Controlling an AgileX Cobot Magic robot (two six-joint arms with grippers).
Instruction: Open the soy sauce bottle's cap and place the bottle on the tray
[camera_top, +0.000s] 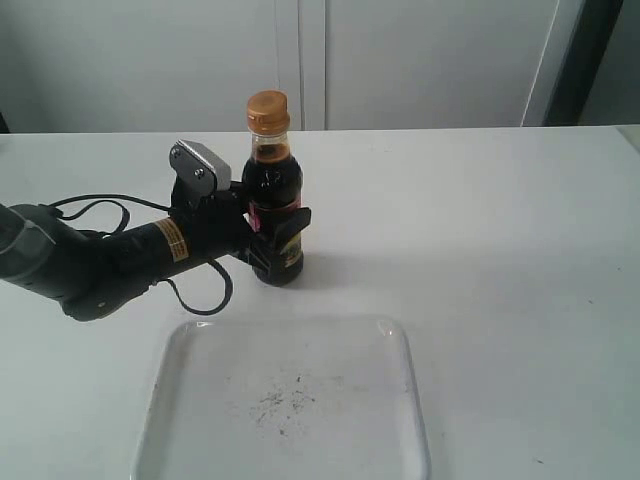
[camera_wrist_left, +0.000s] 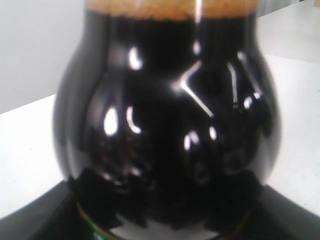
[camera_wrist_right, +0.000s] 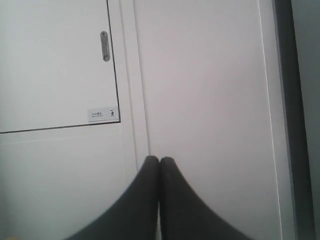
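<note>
The soy sauce bottle stands upright on the white table, just beyond the tray. Its orange-gold cap sits closed on the neck. My left gripper reaches in from the left and is shut on the bottle's lower body, one finger on each side. In the left wrist view the dark bottle fills the picture, with a black finger at the edge. My right gripper is shut on nothing and faces a white cabinet wall. It does not appear in the exterior view.
The table stretches white to the right of the bottle. A black cable loops from the left arm near the tray's far left corner. A white panelled wall stands behind the table.
</note>
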